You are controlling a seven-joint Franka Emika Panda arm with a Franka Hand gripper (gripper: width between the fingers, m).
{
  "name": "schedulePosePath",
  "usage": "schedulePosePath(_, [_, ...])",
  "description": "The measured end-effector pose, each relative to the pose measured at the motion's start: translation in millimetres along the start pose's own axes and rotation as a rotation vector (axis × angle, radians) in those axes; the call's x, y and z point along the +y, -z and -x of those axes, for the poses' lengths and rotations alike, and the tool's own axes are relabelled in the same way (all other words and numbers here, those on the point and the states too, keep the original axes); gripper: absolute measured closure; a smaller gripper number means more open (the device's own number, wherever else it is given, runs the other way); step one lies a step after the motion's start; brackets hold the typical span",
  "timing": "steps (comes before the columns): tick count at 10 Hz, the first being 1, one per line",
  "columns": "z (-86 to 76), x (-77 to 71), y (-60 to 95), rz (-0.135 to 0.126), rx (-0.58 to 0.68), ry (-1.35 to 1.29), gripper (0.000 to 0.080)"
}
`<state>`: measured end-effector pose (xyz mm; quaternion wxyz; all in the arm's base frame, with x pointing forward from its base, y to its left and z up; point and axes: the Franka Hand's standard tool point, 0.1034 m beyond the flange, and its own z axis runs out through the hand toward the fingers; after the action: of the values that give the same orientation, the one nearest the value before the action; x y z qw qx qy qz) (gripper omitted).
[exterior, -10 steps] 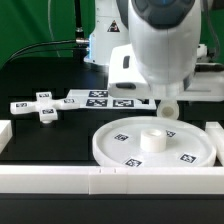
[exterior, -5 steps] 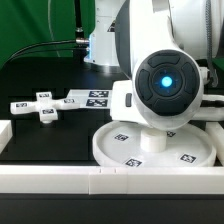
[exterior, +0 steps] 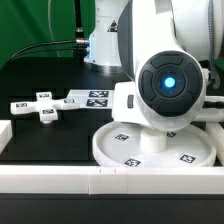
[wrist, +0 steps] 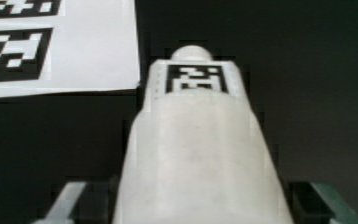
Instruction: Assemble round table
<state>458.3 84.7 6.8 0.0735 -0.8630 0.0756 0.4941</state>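
The post (wrist: 197, 130) is a thick white cylinder with a square tag near its far end. It lies on the black table next to the marker board (wrist: 51, 45). My gripper (wrist: 197, 206) is closing on the post's near end. In the exterior view the arm hides both gripper and post. The large rimmed round disc (exterior: 190, 148) lies at the front with tags facing up. The small cross-shaped piece (exterior: 42, 106) lies at the exterior view's left.
The marker board (exterior: 95, 98) lies flat behind the disc. A long white border bar (exterior: 60, 180) runs along the front edge, and a short one (exterior: 4, 135) sits at the exterior view's left. The arm's body looms over the disc's far side.
Since one second ago the arm has come down and now hides the post behind the disc. Over the last half second almost nothing has moved.
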Motion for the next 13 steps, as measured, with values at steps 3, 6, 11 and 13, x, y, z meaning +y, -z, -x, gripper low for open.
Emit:
schedulePosePath(3, [1.6, 0.3, 1.3, 0.000, -0.002, 0.006, 0.0393])
schedulePosePath(6, [31.9, -0.1, 27.4, 0.006, -0.012, 0.047, 0.0393])
schedulePosePath(11, [45.9, -9.5, 58.9, 0.012, 0.030, 0.068, 0.0390])
schedulePosePath(13, [30.8, -6.6, 70.5, 0.035, 0.138, 0.181, 0.0390])
